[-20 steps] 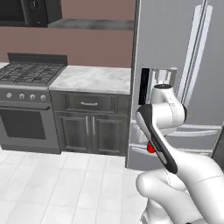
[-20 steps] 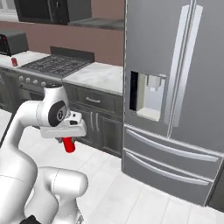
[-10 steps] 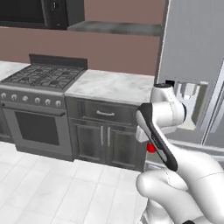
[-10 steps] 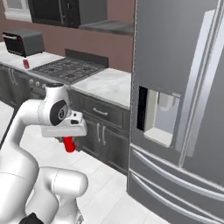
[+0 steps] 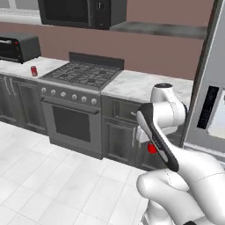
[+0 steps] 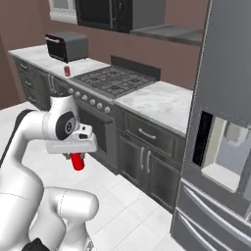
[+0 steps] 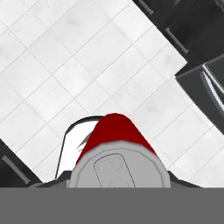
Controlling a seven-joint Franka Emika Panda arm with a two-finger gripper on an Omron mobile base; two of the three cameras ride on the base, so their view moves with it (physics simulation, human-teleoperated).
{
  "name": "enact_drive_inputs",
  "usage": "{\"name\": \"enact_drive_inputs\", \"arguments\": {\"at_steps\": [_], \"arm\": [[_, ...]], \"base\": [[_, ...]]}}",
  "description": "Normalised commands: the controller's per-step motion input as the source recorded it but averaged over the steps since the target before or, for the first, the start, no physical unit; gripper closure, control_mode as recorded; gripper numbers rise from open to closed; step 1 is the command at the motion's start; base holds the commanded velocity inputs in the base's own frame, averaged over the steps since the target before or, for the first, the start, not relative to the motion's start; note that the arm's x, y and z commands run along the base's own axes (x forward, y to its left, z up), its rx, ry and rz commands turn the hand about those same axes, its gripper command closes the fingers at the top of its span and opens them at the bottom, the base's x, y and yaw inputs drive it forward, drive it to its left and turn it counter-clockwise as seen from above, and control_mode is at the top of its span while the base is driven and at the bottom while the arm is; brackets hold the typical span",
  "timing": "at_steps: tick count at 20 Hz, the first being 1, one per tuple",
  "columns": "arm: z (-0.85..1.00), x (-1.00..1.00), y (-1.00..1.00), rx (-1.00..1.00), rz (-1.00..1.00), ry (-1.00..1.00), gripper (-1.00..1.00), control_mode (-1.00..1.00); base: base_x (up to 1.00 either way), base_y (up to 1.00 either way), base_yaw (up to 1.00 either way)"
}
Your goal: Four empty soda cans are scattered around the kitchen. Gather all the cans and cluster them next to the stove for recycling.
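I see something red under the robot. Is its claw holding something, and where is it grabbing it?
Yes, the claw is holding a red soda can by its top end; the rest hangs below.

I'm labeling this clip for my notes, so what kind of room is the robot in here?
A home-style kitchen, rendered rather than real. The signs: a gas stove set into marble-topped dark cabinets, a microwave mounted above it, and a steel refrigerator beside the counter.

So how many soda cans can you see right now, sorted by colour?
Red cans: 2, one in the hand and one on the counter left of the stove.
Other colours: 0.
Total: 2.
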Motion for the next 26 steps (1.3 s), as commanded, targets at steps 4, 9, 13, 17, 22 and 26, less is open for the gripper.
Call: {"name": "enact_drive_inputs", "arguments": {"at_steps": [4,9,13,17,22,26], "arm": [[0.0,0.0,0.0,0.0,0.0,0.0,1.0,1.0],[0.0,0.0,0.0,0.0,0.0,0.0,1.0,1.0],[0.0,0.0,0.0,0.0,0.0,0.0,1.0,1.0],[0.0,0.0,0.0,0.0,0.0,0.0,1.0,1.0],[0.0,0.0,0.0,0.0,0.0,0.0,1.0,1.0],[0.0,0.0,0.0,0.0,0.0,0.0,1.0,1.0]], "base": [[0.28,0.5,0.31],[0.75,0.44,0.17],[0.94,0.49,0.11],[1.0,0.58,0.05],[1.0,0.62,0.0],[1.0,0.56,0.0]]}}
